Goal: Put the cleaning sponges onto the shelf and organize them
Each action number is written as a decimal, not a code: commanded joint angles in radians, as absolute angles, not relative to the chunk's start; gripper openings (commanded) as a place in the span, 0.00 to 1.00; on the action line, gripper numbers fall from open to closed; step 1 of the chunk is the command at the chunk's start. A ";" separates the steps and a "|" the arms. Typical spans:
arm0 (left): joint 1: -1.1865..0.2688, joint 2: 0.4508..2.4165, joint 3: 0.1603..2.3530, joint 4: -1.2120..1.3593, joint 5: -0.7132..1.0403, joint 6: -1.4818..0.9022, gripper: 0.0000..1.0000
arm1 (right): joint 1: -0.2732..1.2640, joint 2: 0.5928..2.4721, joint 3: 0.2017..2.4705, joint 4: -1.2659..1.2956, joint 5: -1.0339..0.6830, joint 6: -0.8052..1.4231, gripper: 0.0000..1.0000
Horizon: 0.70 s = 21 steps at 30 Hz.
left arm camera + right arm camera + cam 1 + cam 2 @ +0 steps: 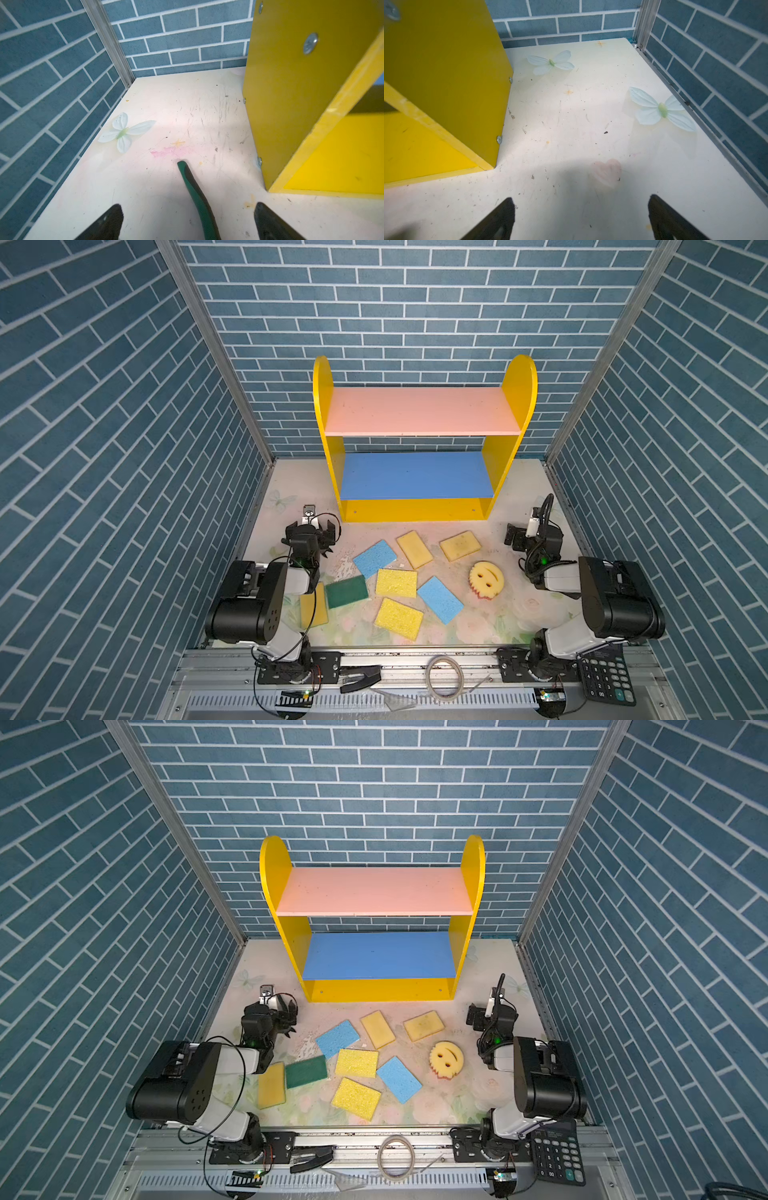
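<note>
Several cleaning sponges lie loose on the table in front of the shelf (415, 510). They include two light blue ones (375, 558), two tan ones (414, 549) (460, 546), yellow ones (396, 583), a green-topped one (346, 591) and a round smiley one (486, 578). A further yellow sponge (313, 608) is partly hidden under my left arm. The shelf's pink (374, 890) and blue (378, 955) boards are bare. My left gripper (311, 531) (188, 205) is open by the shelf's left foot. My right gripper (519, 536) (581, 198) is open by its right foot. Neither touches a sponge.
A dark green curved strip (195, 193) runs out between the left fingers; what it is cannot be told. Blue brick walls (124, 448) close in three sides. A black calculator (606, 676), a wire coil (444, 676) and a black tool (359, 676) sit on the front rail.
</note>
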<state>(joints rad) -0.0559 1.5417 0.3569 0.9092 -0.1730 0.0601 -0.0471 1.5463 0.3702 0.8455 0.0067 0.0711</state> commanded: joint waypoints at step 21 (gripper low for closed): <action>0.021 1.531 0.359 0.922 0.019 0.034 1.00 | -0.051 1.540 0.399 0.853 -0.015 0.048 0.99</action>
<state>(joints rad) 0.0177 1.5417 0.3569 0.9180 0.0048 0.0380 -0.0471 1.5463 0.3702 0.8448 -0.0044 0.0711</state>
